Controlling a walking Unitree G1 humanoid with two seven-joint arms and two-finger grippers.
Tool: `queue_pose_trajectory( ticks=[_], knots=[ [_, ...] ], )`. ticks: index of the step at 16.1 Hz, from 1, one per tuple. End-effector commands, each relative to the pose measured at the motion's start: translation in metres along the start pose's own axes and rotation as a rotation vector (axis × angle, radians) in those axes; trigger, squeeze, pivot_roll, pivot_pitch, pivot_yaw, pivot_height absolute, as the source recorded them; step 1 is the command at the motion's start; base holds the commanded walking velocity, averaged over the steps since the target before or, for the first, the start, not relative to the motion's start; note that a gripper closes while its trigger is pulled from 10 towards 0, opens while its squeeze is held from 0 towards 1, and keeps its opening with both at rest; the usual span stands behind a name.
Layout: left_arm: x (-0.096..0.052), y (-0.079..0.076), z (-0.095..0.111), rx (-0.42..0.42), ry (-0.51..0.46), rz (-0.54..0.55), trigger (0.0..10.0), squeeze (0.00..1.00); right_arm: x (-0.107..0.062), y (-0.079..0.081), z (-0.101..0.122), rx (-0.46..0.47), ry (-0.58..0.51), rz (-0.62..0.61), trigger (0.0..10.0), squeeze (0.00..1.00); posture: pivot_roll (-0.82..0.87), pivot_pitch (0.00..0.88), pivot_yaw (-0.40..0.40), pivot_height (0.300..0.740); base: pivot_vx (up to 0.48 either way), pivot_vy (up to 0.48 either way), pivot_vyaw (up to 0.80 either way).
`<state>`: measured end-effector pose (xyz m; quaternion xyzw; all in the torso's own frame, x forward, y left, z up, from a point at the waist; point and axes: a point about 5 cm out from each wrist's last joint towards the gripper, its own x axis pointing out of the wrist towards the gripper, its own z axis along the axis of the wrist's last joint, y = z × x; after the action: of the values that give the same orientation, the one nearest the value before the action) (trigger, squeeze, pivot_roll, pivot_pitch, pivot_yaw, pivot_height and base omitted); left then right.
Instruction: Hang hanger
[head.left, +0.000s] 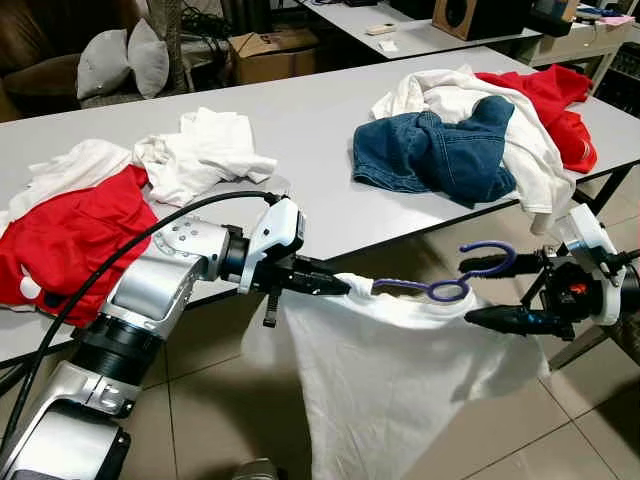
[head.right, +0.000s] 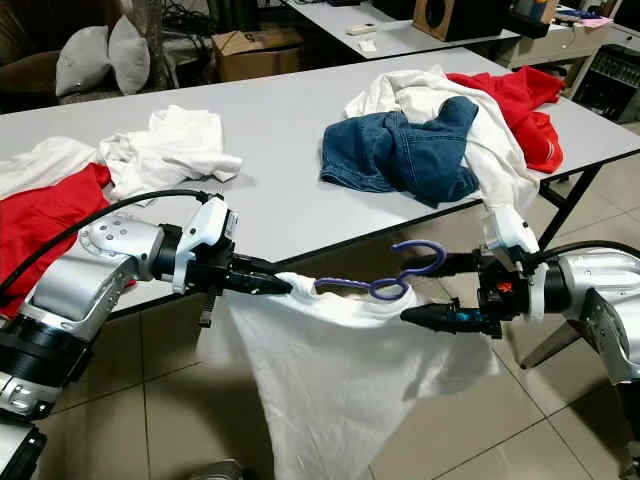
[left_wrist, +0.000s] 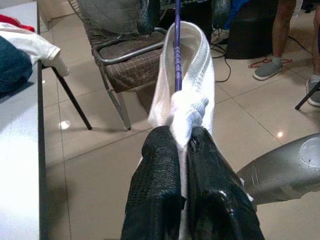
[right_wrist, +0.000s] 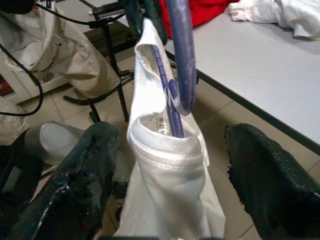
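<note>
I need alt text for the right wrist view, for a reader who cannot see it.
A white shirt on a purple hanger hangs between the two open black fingers of the right gripper, which do not touch it. Behind is a grey table with red and white clothes.

Open right claw straddles shirt collar, hanger.

The two eye views look down from the robot's head at the gray table and floor, and both share the white shirt on its purple hanger. The left wrist view looks very close along the left gripper toward a chair. The right wrist view looks close between the right gripper fingers at the same shirt.
</note>
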<state>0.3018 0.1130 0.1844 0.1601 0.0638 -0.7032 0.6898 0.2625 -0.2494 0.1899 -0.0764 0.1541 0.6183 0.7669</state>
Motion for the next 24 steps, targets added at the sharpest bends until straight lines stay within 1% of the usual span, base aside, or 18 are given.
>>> queue_pose_trajectory(
  ticks=[1,10,15,19,23,24],
  knots=[
    [-0.001,0.004,0.018,0.072,-0.039,0.002,0.0,0.00,0.001,0.000,0.001,-0.005,0.000,0.013,0.0,0.00,-0.06,0.000,0.012,0.740,0.000,0.000,0.00],
    [0.002,0.004,0.026,0.097,-0.061,-0.027,0.0,0.00,0.001,-0.003,0.003,0.023,0.001,0.032,0.0,0.00,-0.06,0.000,0.010,0.740,0.000,0.000,0.00],
    [0.002,0.006,0.029,0.110,-0.074,-0.011,0.0,0.00,0.001,-0.003,0.005,0.028,-0.014,0.049,0.0,0.00,-0.07,0.000,0.009,0.740,0.000,0.000,0.00],
    [0.001,0.008,0.030,0.089,-0.079,0.004,0.0,0.00,0.002,-0.002,0.005,0.029,-0.017,0.057,0.0,0.00,-0.07,0.000,0.008,0.740,0.000,0.000,0.00],
    [0.002,0.008,0.031,0.086,-0.093,0.001,0.0,0.00,0.003,-0.002,0.004,0.028,-0.021,0.058,0.0,0.00,-0.07,0.000,0.007,0.740,0.000,0.000,0.00],
    [0.002,0.008,0.031,0.075,-0.105,0.016,8.3,0.00,0.003,-0.002,0.004,0.028,-0.022,0.058,0.0,0.00,-0.07,0.000,0.007,0.740,0.000,0.000,0.00]
  ],
)
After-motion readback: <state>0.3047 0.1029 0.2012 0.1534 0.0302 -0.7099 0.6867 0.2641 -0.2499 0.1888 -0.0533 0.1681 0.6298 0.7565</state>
